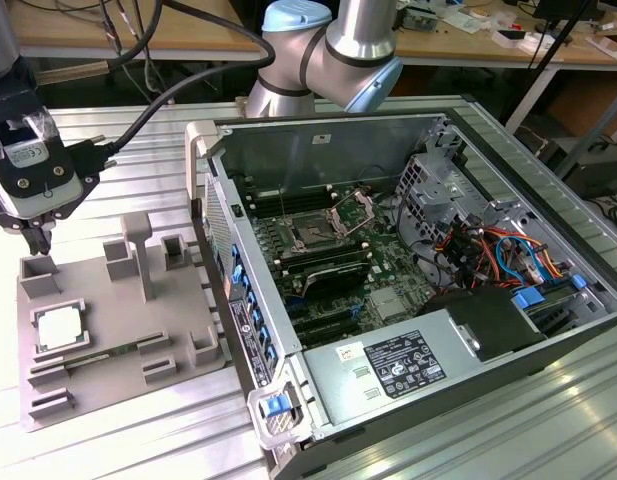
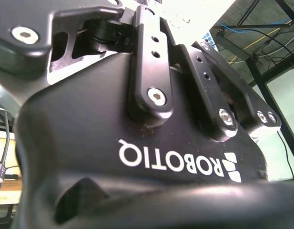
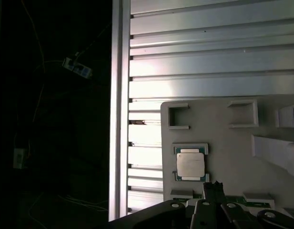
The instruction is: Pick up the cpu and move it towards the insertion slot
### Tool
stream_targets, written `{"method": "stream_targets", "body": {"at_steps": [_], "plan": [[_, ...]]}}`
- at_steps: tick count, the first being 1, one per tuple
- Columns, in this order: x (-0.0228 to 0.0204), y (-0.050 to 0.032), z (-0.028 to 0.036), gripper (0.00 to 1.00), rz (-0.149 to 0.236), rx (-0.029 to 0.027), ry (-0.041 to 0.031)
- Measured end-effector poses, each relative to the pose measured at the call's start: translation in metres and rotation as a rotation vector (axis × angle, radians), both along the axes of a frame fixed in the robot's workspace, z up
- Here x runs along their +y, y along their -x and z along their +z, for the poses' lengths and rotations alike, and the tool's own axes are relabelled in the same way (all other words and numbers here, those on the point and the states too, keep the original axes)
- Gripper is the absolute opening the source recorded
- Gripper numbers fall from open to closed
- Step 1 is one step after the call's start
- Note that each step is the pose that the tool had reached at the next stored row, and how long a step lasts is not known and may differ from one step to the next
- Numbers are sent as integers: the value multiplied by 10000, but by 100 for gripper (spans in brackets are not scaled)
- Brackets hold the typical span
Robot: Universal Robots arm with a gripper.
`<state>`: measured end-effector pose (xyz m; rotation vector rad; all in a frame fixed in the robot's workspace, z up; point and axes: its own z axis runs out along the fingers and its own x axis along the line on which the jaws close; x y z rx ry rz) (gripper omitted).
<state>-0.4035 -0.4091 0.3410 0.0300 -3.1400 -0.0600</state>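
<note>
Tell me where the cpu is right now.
The cpu lies in a framed pocket of the grey tray at the exterior view's left, outside the computer case, near the gripper.

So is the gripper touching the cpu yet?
Apart. In the exterior view the gripper hangs over the far corner of the grey tray, with bare tray visible between it and the cpu lying in its recess.
</note>
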Motion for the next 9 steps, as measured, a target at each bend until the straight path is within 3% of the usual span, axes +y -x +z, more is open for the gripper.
{"method": "stream_targets", "body": {"at_steps": [9], "plan": [[0,0,-23,11,0,0,0]]}}
